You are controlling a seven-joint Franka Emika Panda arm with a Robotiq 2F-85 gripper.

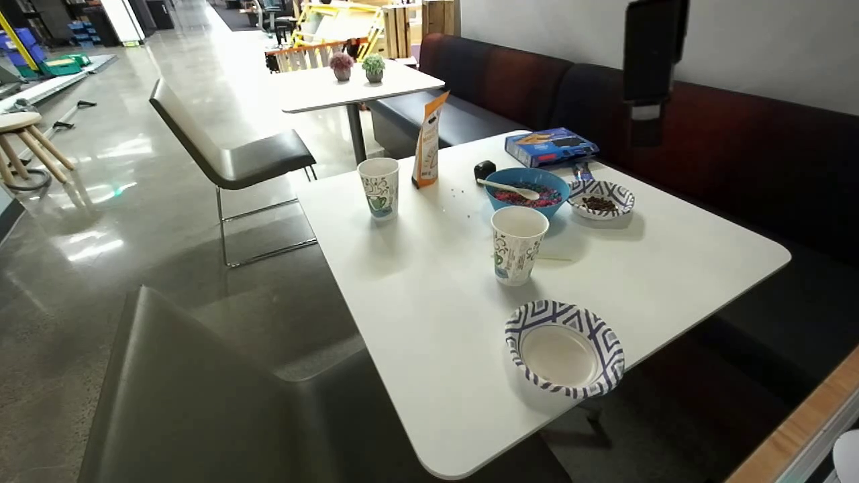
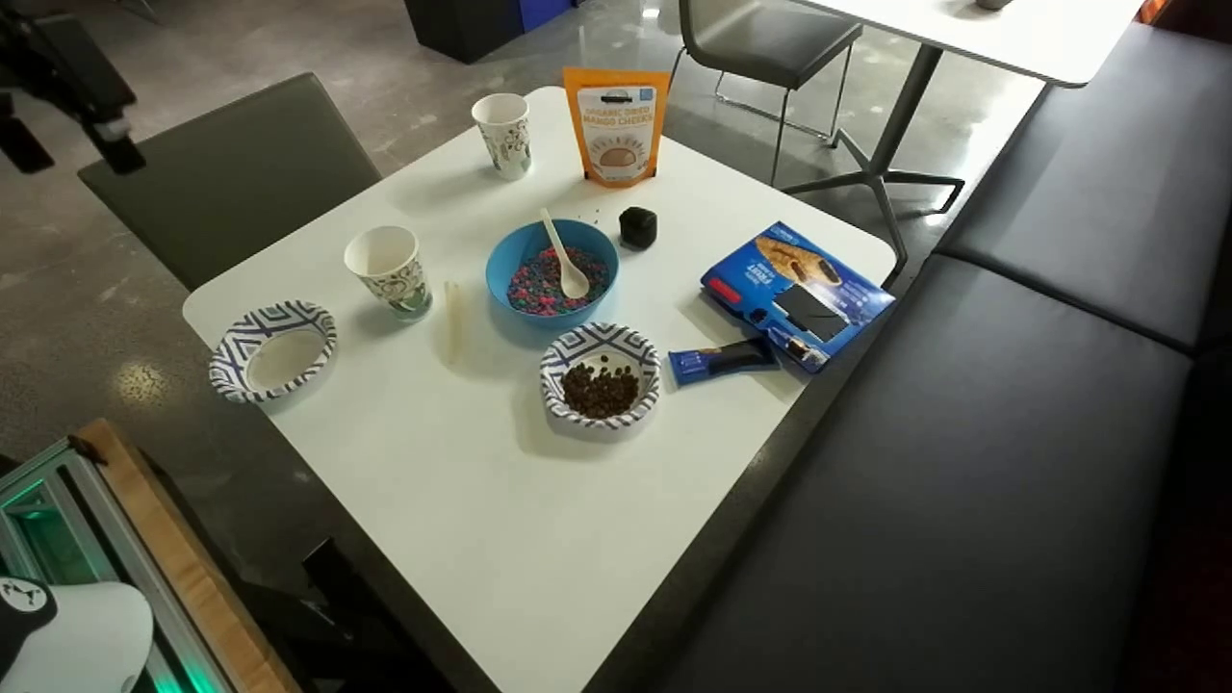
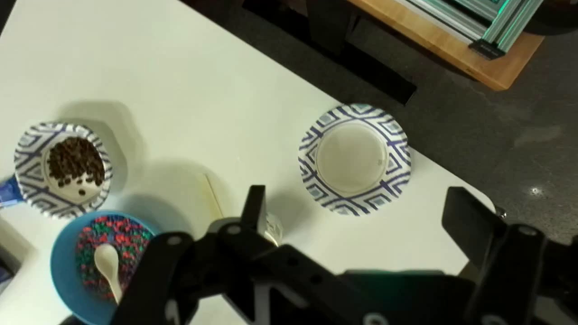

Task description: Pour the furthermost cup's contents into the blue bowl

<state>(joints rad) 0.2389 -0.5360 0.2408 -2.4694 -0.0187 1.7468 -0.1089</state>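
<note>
Standing upright on the table (image 2: 491,500), furthermost cup (image 2: 506,142), mouth upward, long axis vertical, gripper (image 3: 361,213) spread wide.

The gripper (image 3: 360,212) is black (round screw heads (image 3: 234,229) dot it), the arm shell (image 2: 91,635) smooth white.

Two cups (image 2: 397,287) (image 2: 506,146), two patterned bowls (image 2: 283,360) (image 2: 641,372), one blue bowl (image 2: 522,248)

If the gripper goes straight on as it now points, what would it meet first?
Probably the empty patterned bowl, which shows ahead of the open gripper in the wrist view; depth is unclear.
</note>
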